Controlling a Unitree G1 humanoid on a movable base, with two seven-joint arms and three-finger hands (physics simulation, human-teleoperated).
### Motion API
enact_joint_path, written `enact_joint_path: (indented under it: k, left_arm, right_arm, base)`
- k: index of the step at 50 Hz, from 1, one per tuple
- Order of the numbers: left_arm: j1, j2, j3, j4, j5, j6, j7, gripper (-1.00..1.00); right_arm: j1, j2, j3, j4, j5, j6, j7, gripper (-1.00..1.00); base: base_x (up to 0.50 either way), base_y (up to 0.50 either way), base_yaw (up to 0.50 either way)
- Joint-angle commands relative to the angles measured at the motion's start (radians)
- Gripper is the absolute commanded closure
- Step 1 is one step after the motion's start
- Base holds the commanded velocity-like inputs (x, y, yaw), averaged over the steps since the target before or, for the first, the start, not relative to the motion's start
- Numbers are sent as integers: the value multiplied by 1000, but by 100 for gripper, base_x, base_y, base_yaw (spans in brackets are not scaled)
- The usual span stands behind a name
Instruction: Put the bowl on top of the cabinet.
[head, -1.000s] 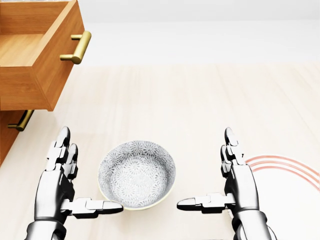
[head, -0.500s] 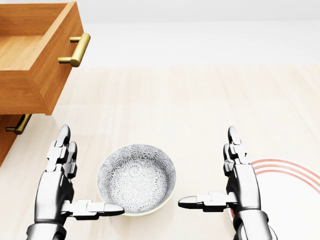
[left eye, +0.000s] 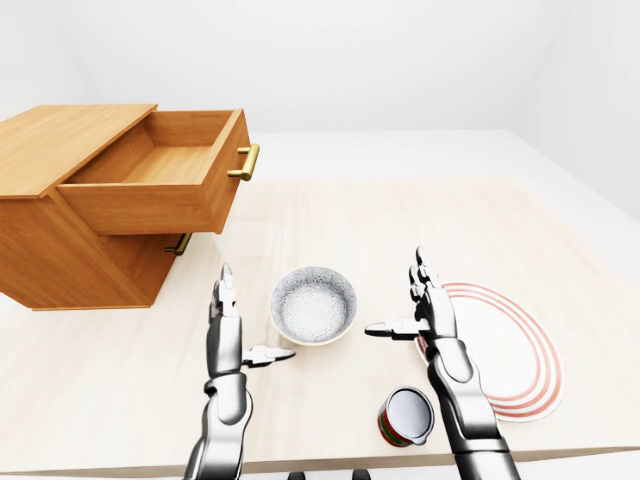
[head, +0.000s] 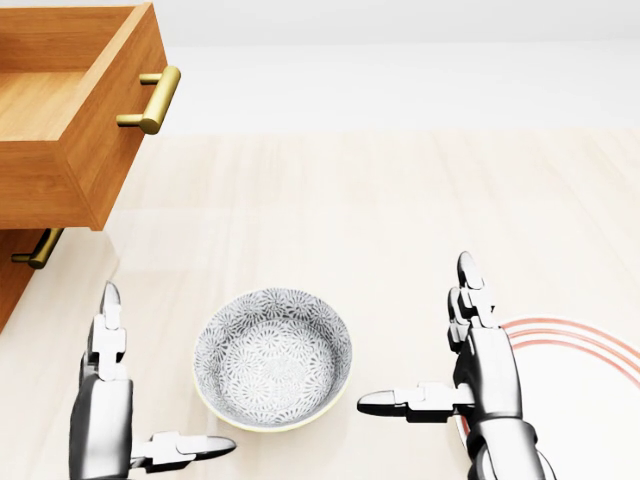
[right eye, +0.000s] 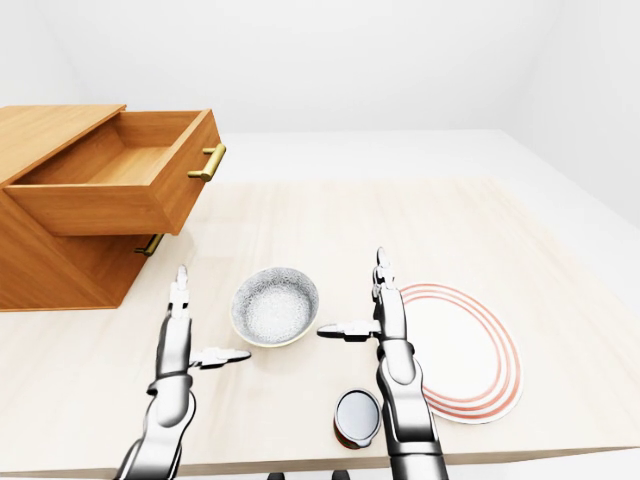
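A white bowl (head: 272, 360) with a grey flower pattern rests upright on the light wooden table. My left hand (head: 160, 375) is open to the bowl's left, fingers pointing up and its thumb (head: 190, 445) aimed at the bowl's lower left rim without touching. On the bowl's right, my right hand (head: 415, 335) is open too, thumb pointing at the bowl across a small gap. The wooden cabinet (left eye: 70, 135) stands at the upper left of the left-eye view, its flat top bare.
The cabinet's upper drawer (left eye: 160, 185) is pulled out, empty, and overhangs the table above and left of the bowl. A white plate (left eye: 510, 350) with red rings lies under my right hand. A small can (left eye: 407, 415) stands near the table's bottom edge.
My left hand has slid down and left in the head view, away from the bowl's rim. The bowl and right hand are unchanged over the last half second.
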Motion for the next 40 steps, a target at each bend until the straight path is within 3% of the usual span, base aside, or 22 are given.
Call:
enact_joint_path:
  k: [1, 2, 4, 7, 9, 15, 16, 23, 24, 26, 40]
  left_arm:
    - [20, 11, -17, 60, 338, 0, 235, -100]
    - [20, 13, -19, 60, 339, 0, 235, -100]
    - [18, 20, -28, 61, 445, 0, 235, -100]
    - [11, 26, -36, 62, 463, 0, 235, -100]
    - [-5, 34, -45, 85, 583, 0, 235, -100]
    - [-36, 51, -96, 174, 694, 0, 235, -100]
    - [-46, 59, -112, 184, 769, 0, 235, -100]
    - [-55, 68, -154, 196, 793, 0, 235, -100]
    - [-60, 70, -178, 190, 867, 0, 235, -100]
    - [-60, 72, -201, 196, 894, 0, 235, -100]
    - [-109, 73, -260, 296, 966, 0, 235, -100]
  right_arm:
    - [-4, 0, 1, 11, -1, -5, -1, -100]
    - [-4, 0, 1, 11, -1, -5, -1, -100]
    - [-6, 0, 3, 15, -3, -6, -1, -100]
    - [-6, 0, 2, 15, -2, -6, -1, -100]
    - [-8, 0, 3, 22, -3, -10, 0, -100]
    - [-15, 2, 7, 37, -5, -14, -1, -100]
    - [-16, 3, 9, 40, -7, -15, -2, -100]
    - [-21, 4, 12, 50, -6, -18, 2, -100]
    - [-30, 5, 16, 75, -11, -28, 1, -100]
    - [-28, 5, 18, 72, -13, -27, 1, -100]
    - [-33, 4, 17, 83, -15, -33, 3, -100]
  base:
    - [0, 0, 0]
    - [0, 0, 0]
    - [0, 0, 0]
    - [0, 0, 0]
    - [0, 0, 0]
    - [0, 0, 0]
    - [0, 0, 0]
    - [0, 0, 0]
    - [0, 0, 0]
    - [0, 0, 0]
    - [0, 0, 0]
